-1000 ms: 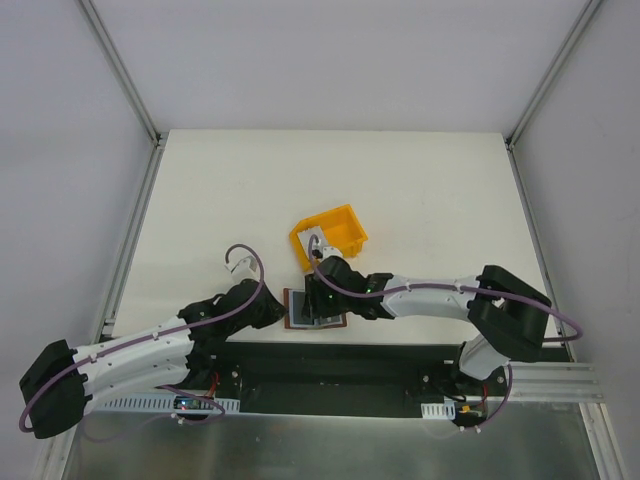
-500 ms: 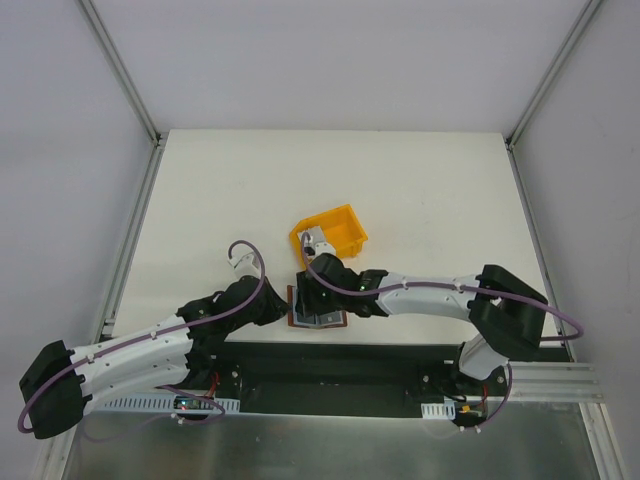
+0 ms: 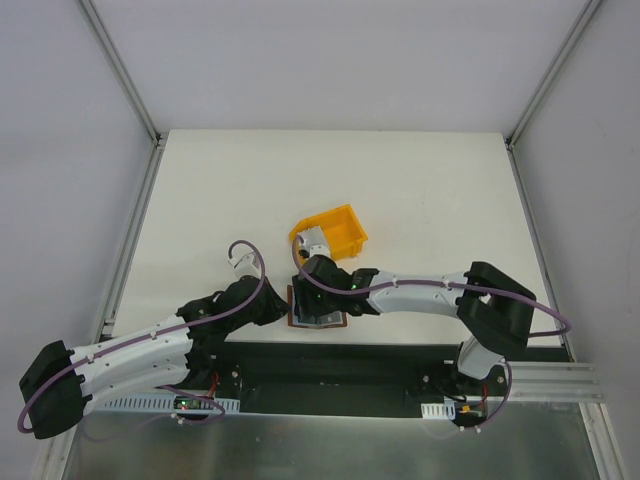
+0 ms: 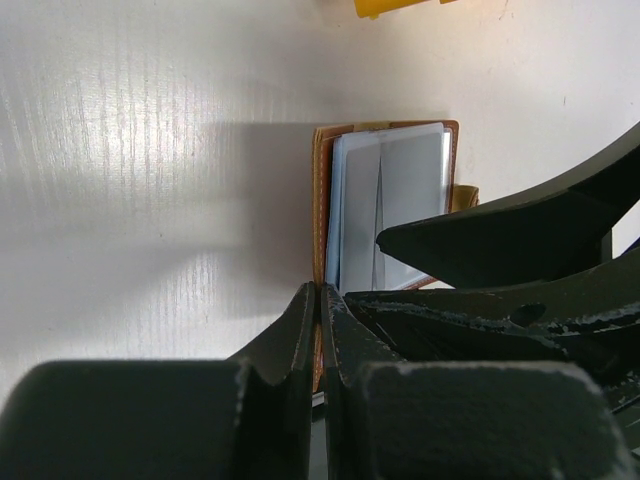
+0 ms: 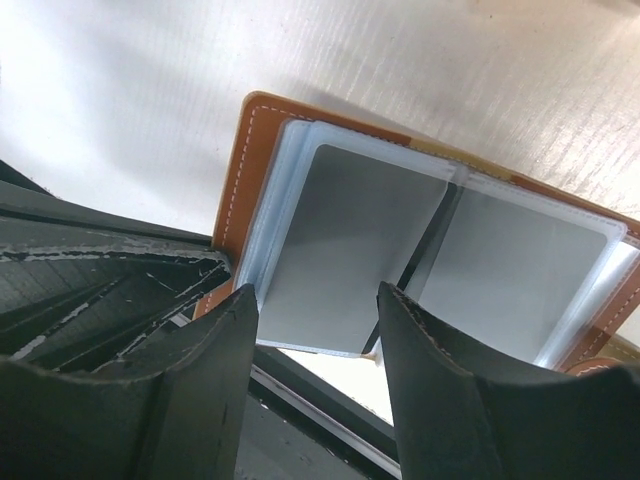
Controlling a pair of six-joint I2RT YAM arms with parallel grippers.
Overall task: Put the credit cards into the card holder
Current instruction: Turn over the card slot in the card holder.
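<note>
Holder (image 3: pixel 318 312) lies open at the worktop's (image 3: pixel 420 180) 6 o'clock edge. Left pincer (image 4: pixel 319 300) is clamped on its 9 o'clock border. Right pincer (image 5: pixel 318 292), jaws spread, hangs directly above and straddles a sleeved card (image 5: pixel 355 250); right arm is nearer.

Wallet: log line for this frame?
wallet open, flat | left claw shut on its border | right claw open over it | bin beyond wallet
</note>
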